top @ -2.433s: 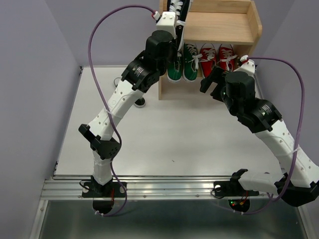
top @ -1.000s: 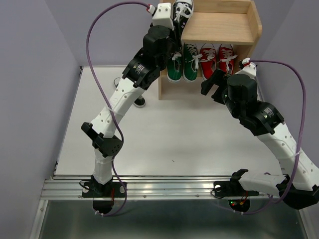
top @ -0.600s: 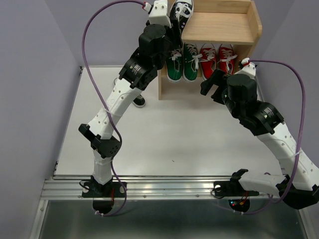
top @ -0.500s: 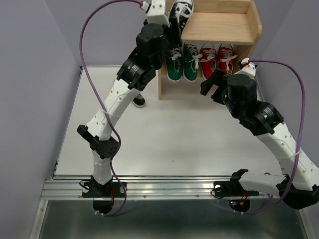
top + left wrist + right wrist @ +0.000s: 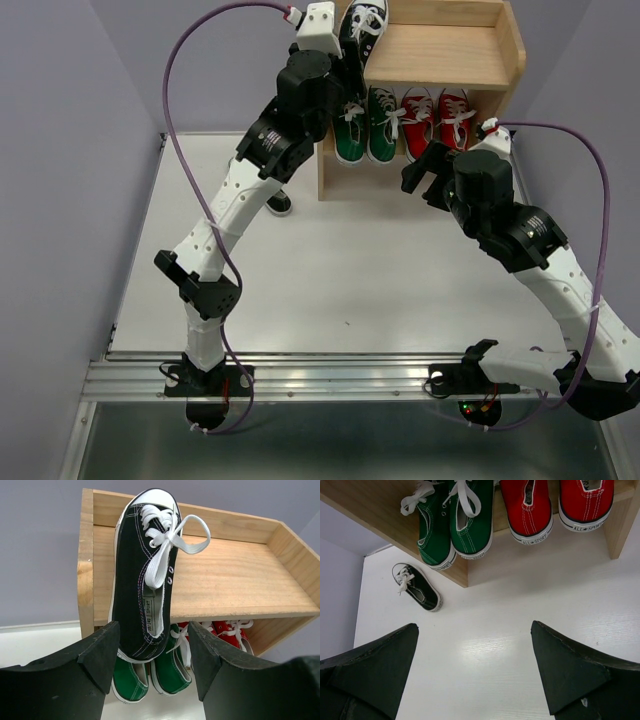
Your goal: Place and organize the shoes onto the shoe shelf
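One black shoe point(image 5: 140, 570) lies on the top tier of the wooden shoe shelf point(image 5: 235, 580), toe to the back rail, its heel overhanging the front edge. My left gripper point(image 5: 154, 640) is open, a finger on either side of that heel with a gap showing on the right. From above, the shoe point(image 5: 362, 22) sits at the shelf's point(image 5: 440, 55) top left, beside my left gripper point(image 5: 350, 62). The green pair point(image 5: 452, 530) and the red pair point(image 5: 555, 507) stand on the lower tier. The other black shoe point(image 5: 417, 586) lies on the table left of the shelf. My right gripper point(image 5: 474, 630) hangs open and empty over the table.
The white table point(image 5: 350, 260) has purple walls on both sides and a metal rail point(image 5: 330, 375) along its near edge. The rest of the top tier, to the right of the black shoe, is bare wood. My left arm point(image 5: 250, 180) hides part of the loose shoe point(image 5: 281, 204) from above.
My left gripper's jaws have widened, letting go of the black shoe, which stays on the top tier. The left arm has risen slightly. The right arm has barely moved.
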